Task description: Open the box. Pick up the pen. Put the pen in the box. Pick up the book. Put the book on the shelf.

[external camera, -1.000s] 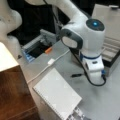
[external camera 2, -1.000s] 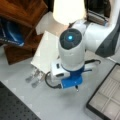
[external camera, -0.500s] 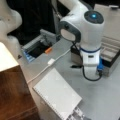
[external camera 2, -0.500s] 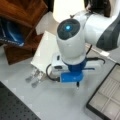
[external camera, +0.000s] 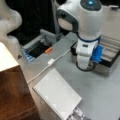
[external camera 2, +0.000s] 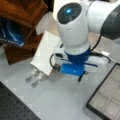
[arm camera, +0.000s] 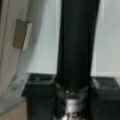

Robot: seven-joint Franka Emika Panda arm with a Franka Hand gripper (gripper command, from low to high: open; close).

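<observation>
The tool [arm camera: 72, 100] pinches the pen [arm camera: 76, 45] between its dark fingers [arm camera: 37, 97], hanging over the tabletop [external camera: 100, 95] just beside the open box [external camera: 112, 53]. The book [external camera: 56, 93] lies flat nearby, and the shelf [external camera: 12, 92] stands at a front view's left.

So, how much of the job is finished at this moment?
Done: the box stands open, its pale lining showing. In hand: the gripper is shut on the pen, as the wrist view shows, beside the box and not yet inside it. Left: the book lies flat on the table, not on the shelf.
</observation>
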